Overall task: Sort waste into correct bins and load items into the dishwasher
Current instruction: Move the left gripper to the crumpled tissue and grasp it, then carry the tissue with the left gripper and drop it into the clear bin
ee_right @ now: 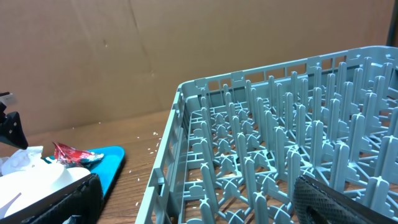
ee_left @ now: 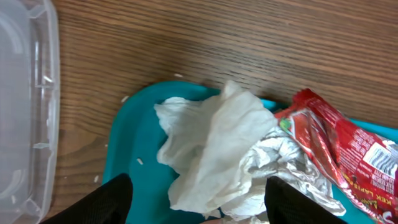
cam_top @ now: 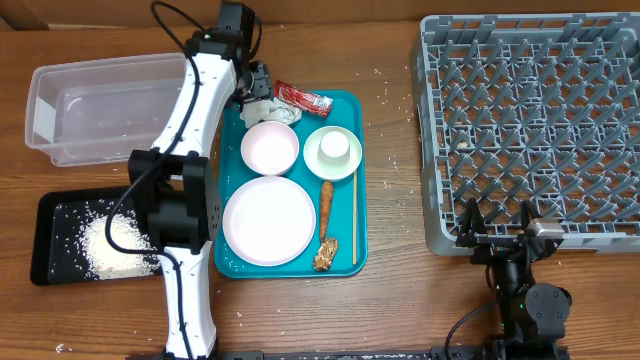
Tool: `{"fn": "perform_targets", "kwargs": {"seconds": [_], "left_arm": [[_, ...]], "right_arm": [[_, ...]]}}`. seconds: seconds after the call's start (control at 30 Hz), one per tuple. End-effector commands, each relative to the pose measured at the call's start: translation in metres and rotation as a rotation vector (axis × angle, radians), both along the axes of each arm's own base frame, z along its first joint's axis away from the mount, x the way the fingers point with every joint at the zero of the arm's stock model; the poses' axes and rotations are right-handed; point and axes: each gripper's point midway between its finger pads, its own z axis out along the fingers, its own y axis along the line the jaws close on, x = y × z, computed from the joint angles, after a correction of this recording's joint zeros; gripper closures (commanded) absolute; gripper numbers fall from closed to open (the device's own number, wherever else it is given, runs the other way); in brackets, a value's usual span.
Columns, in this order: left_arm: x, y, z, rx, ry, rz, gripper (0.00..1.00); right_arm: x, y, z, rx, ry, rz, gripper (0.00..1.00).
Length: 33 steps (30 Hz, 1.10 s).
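On the counter [cam_top: 300,310], our left gripper [ee_left: 204,205] hangs spread astride the crumpled napkin [ee_left: 214,143]; we should pinch it clear of the wrapper [ee_left: 348,146].

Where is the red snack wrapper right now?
Overhead, the red snack wrapper lies at the teal tray's far edge, just right of the crumpled napkin under the left claw.

A robot lab bench: wooden table [cam_top: 400,300], cardboard backdrop [ee_right: 93,50], white robot arm [cam_top: 195,110].
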Motion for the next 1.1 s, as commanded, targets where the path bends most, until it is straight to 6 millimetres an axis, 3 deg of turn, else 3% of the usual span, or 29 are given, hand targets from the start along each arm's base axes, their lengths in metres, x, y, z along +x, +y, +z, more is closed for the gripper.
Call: {"fn": "perform_targets", "kwargs": {"seconds": [0.0,0.23,0.4,0.57,0.77,0.87,0.9,1.07], "left_arm": [[-0.003,-0.010,-0.011,-0.003,0.026,-0.058,0.31],[-0.004,-0.015,-0.013,0.000,0.029,-0.068,0.32],[-0.006,-0.016,-0.028,0.003,0.059,-0.069,0.33],[-0.008,-0.015,-0.037,0.011,0.079,-0.068,0.45],[-0.004,-0.015,-0.017,0.006,0.047,-0.067,0.69],[-0.004,-0.015,0.003,0.002,0.025,-0.067,0.86],[-0.004,-0.015,0.011,0.001,0.014,-0.067,0.96],[-0.009,-0.013,0.055,-0.016,-0.020,-0.031,0.96]], "right_arm": [[0.000,0.002,-0.001,-0.004,-0.005,0.009,0.00],[0.000,0.002,-0.001,-0.004,-0.006,0.009,0.00],[0.000,0.002,-0.001,-0.004,-0.005,0.009,0.00],[0.000,0.002,-0.001,-0.004,-0.006,0.009,0.00],[0.000,0.002,-0.001,-0.004,-0.006,0.009,0.00],[0.000,0.002,-0.001,-0.004,-0.005,0.008,0.00],[0.000,0.002,-0.001,-0.004,-0.006,0.009,0.00],[0.000,0.002,-0.001,-0.004,-0.005,0.009,0.00]]}}
